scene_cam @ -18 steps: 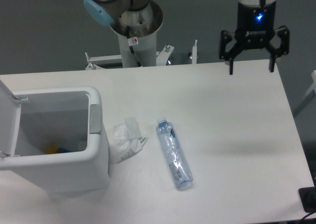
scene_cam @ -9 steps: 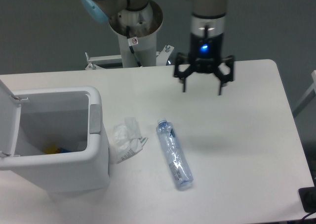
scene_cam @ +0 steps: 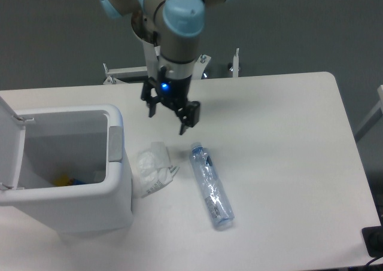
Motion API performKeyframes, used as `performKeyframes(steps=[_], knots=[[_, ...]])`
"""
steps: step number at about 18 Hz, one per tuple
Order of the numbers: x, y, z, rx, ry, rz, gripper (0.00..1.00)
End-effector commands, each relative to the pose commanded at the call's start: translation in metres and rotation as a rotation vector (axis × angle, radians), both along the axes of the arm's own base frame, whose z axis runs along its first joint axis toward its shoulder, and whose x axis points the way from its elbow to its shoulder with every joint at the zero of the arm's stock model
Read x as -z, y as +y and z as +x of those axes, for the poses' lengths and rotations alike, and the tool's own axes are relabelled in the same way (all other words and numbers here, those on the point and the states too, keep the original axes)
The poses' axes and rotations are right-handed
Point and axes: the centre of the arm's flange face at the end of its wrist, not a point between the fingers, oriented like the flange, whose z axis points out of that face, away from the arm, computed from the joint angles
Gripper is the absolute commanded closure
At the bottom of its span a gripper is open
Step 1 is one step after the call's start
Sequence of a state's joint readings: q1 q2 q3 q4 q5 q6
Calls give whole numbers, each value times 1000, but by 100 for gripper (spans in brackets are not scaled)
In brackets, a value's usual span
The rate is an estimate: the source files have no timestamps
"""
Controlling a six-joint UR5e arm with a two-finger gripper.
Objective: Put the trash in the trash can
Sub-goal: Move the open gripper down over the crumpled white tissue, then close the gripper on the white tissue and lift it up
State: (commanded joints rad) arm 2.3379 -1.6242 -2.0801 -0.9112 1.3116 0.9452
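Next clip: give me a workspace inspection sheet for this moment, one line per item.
Surface: white table, mostly bare.
Job's things: crumpled wrapper against the trash can; water bottle lying flat beside it; can's lid up, coloured bits at the bottom.
Clutter: nothing seen.
Gripper: gripper open, empty, above the table beyond the wrapper and bottle.
Cables: dark cable at the lower right corner.
Surroundings: arm's pedestal, grey floor.

I see a white table (scene_cam: 287,163) with rounded corners filling most of my view. Behind its far edge, a plain dark grey backdrop (scene_cam: 299,26). Lighting is even and soft.
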Motion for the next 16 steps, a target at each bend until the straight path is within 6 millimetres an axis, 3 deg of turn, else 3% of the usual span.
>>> performKeyframes(steps=[5,11,13,15,16], knots=[[50,26,-5,-21,-17,-14,0],[69,32,-14,-29,-20,-43,0],[67,31,-19,-45,17,-74,32],[66,30,-21,-64,24,-78,51],[64,31,-22,-78,25,-77,80]])
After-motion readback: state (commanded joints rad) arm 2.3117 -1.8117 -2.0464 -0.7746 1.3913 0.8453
